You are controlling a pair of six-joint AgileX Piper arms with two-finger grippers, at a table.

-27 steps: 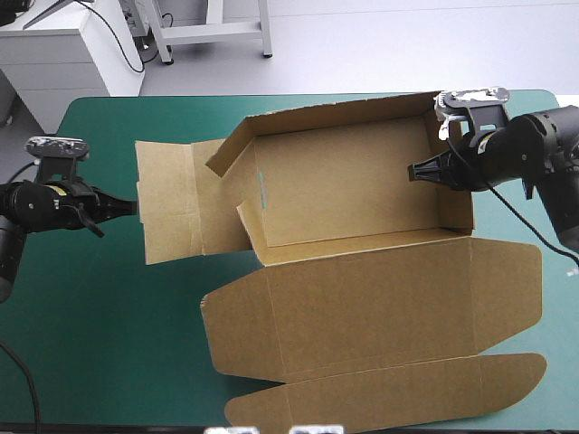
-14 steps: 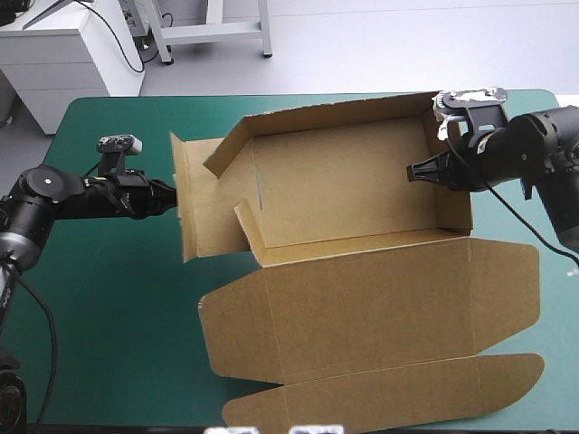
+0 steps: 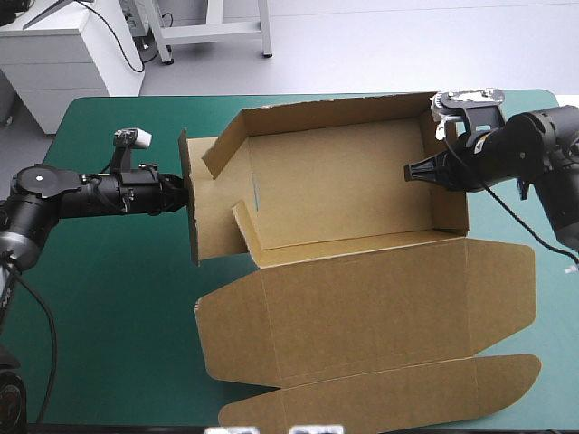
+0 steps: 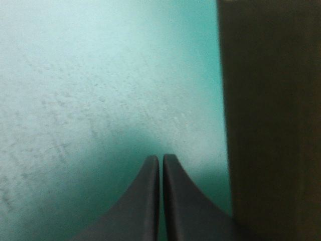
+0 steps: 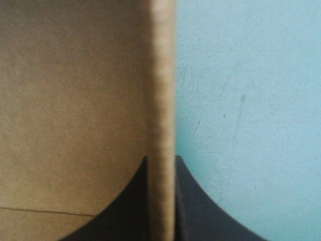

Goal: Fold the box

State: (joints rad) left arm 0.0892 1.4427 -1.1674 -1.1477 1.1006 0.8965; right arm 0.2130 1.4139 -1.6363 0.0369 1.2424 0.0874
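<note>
The brown box [image 3: 344, 181] lies in the middle of the teal-green table with its long walls raised. Its lid [image 3: 362, 307] is spread flat toward the front edge. The left end flap [image 3: 192, 199] stands upright. My left gripper [image 3: 181, 193] is shut, with its tip against the outer face of that flap. In the left wrist view the shut fingers [image 4: 161, 159] hover over the cover, with the board [image 4: 271, 120] just beside them. My right gripper [image 3: 409, 172] is shut on the box's right end wall. That wall's edge [image 5: 160, 90] runs between the black fingers [image 5: 195, 201].
The lid's tuck flap [image 3: 380, 398] reaches close to the table's front edge. Bare teal-green cover [image 3: 109, 344] lies left of the box and under my left arm. A loose inner flap [image 3: 222, 149] angles into the box at its far left corner.
My left gripper has moved right and pushed the left end flap from slanting outward to upright. The right gripper has kept its hold on the right wall.
</note>
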